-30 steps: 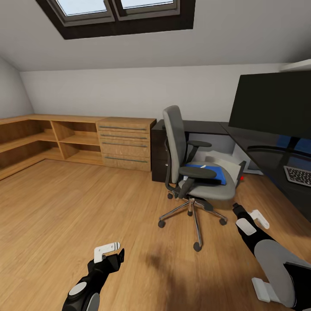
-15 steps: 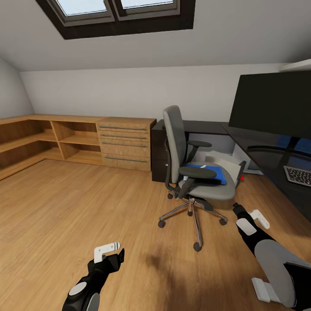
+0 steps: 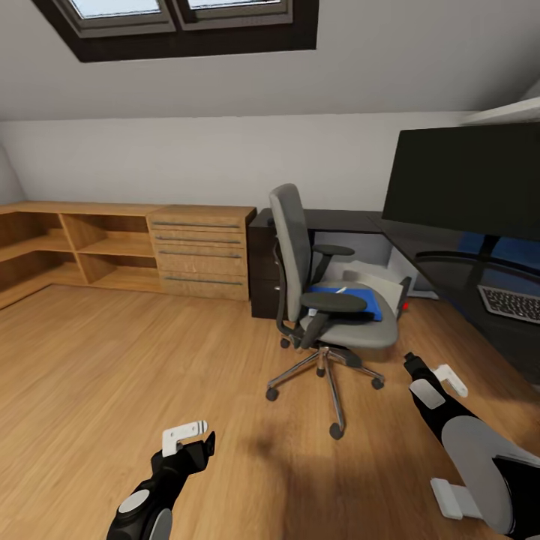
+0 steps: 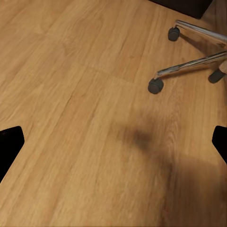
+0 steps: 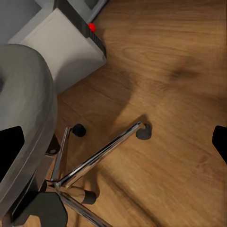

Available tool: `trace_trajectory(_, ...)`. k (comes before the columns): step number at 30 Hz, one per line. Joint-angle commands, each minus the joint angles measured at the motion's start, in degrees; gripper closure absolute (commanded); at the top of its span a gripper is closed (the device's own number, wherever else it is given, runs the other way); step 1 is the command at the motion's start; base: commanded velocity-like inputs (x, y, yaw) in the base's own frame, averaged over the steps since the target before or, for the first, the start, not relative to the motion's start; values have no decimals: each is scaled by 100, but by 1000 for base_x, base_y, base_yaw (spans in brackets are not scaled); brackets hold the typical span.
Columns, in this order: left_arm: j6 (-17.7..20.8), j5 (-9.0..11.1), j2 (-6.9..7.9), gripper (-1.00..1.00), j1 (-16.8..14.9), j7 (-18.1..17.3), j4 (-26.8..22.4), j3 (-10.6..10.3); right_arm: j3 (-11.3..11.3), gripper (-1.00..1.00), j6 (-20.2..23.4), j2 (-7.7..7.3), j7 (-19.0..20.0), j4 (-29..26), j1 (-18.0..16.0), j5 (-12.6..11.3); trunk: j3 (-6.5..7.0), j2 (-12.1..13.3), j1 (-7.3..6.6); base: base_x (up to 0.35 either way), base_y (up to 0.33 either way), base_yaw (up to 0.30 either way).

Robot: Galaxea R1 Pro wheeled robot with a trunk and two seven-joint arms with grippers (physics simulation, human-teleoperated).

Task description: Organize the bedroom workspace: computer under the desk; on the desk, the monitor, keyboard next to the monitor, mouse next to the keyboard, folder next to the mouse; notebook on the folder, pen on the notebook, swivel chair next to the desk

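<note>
The grey swivel chair [image 3: 315, 300] stands on the wood floor ahead, side-on, a little away from the black desk [image 3: 442, 259] at the right. A blue folder [image 3: 358, 301] lies on its seat with a thin white pen [image 3: 341, 289] on top. The black monitor [image 3: 465, 180] and the keyboard [image 3: 514, 302] are on the desk. A pale computer [image 3: 379, 279] with a red light sits on the floor behind the chair, also as computer [image 5: 61, 47]. My left gripper [image 3: 196, 439] hangs open over bare floor. My right gripper [image 3: 431, 371] is open, low beside the chair base [image 5: 94, 161]. Mouse and notebook are out of view.
Low light-wood cabinets [image 3: 150, 244] line the far wall at the left, and a dark drawer unit [image 3: 262, 270] stands behind the chair. Wood floor [image 3: 112, 375] stretches wide at the left. Chair castors [image 4: 156, 85] lie ahead of the left gripper.
The whole view has shifted, so the camera turned slightly right and the room slid left in the picture. Both arms keep the same pose, and the chair and its load stay put.
</note>
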Motion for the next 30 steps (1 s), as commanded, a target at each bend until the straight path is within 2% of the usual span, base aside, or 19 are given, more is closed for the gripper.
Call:
trace_trajectory(1,20,61,1,-100,-3,53,-8,-3,27,-100,-21,-1,-12,-1,-3,-60,-6,-2,-1,20,16,-48)
trace_trajectory(17,20,60,15,-100,-3,67,-7,27,27,-100,-21,0,-6,6,-3,-60,-6,-2,-1,3,3,-8)
trace_trajectory(19,20,60,24,-100,-3,71,-8,63,27,-100,-20,4,-4,7,-3,-60,-6,-2,-1,0,0,0)
trace_trajectory(22,20,57,40,-100,-3,60,-5,241,27,-100,-21,12,0,7,-3,-60,-6,-2,-1,0,0,0)
trace_trajectory(27,44,56,63,-100,3,56,21,414,27,-100,-26,19,45,-7,-3,-47,-6,-2,-1,0,0,0)
trace_trajectory(29,67,58,83,-100,-104,65,154,440,33,-100,-28,15,92,-25,-3,-40,-6,-2,-1,0,0,0)
trace_trajectory(30,77,61,92,-100,-300,74,323,450,50,-100,-29,10,111,-41,-3,-38,-6,-2,-1,0,0,0)
